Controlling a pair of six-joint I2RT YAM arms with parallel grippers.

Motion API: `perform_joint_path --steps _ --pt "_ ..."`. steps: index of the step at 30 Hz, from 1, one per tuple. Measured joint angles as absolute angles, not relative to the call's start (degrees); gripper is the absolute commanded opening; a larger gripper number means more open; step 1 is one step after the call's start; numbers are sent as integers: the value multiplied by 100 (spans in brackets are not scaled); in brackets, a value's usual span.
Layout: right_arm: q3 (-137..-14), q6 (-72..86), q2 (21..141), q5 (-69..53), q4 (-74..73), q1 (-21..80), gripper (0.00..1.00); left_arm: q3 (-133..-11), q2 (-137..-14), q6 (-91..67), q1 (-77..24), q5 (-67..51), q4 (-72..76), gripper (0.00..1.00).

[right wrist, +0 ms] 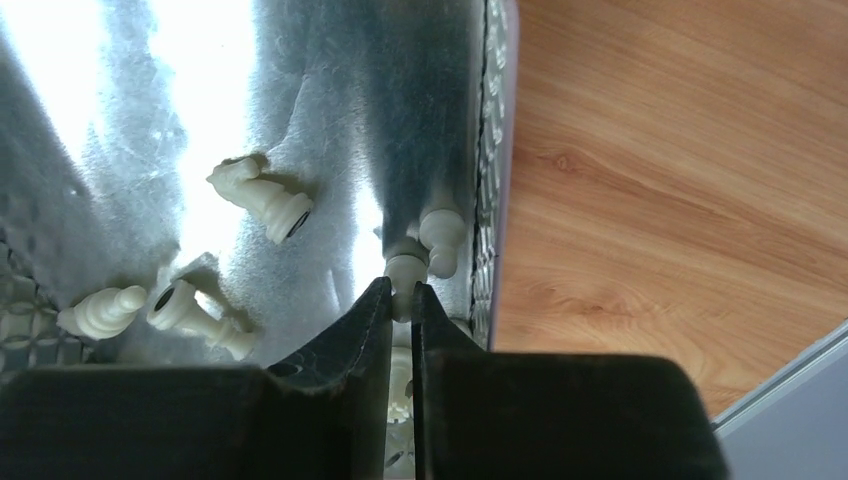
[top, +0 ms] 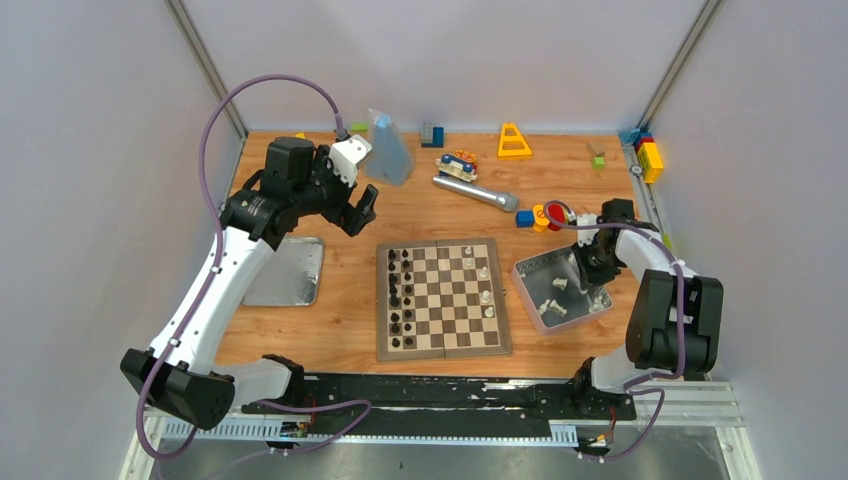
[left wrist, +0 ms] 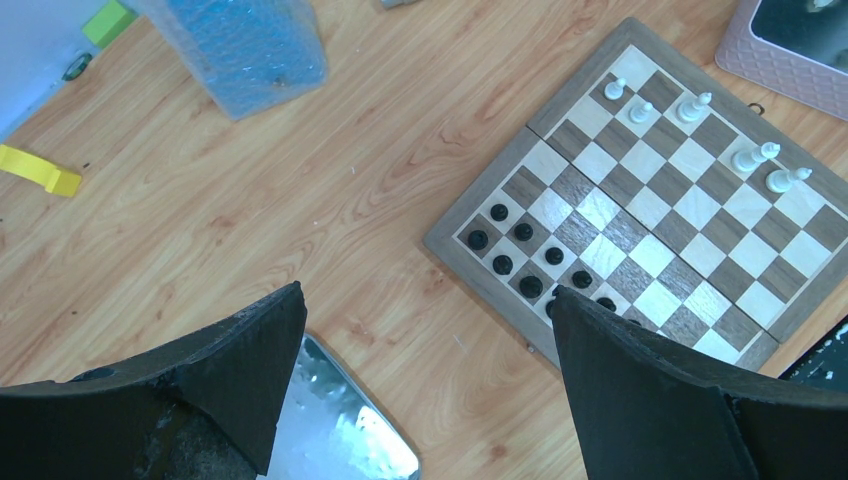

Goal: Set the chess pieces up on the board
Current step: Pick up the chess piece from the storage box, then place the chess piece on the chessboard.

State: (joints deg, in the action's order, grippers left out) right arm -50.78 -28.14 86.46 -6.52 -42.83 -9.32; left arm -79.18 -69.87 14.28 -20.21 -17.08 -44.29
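Right tool grips chess piece beside tin wall.

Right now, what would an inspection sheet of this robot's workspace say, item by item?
Surface: wooden table.
Job's things: board holds black pieces and a few white chess pieces; more lie in the tin.
Clutter: lid, bottle, metal cylinder, yellow triangle, toy blocks.
Grippers: left gripper open above the table; right gripper in the tin, shut on a white piece.
Cables: purple cables along both arms.
Surroundings: grey walls.
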Motion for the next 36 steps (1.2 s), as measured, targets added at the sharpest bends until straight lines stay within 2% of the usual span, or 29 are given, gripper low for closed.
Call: perform_joint_path --steps 10,18,27,36 --pt "-5977 -2703 8152 -1291 -5273 -663 0 -7918 -6987 1428 -2021 -1702 -4429 100" --pt "-6873 -2346 8108 -1492 -5548 1138 0 -7918 -6987 1428 -2021 -1590 -4425 100" --pt "-7599 -2119 9264 -1448 -5483 3057 0 -7915 -6984 1428 -2021 -1332 -4386 100" --pt "-7909 -2108 10267 -1278 -5264 3527 0 -7887 -6888 1433 -2021 -1271 -4386 100"
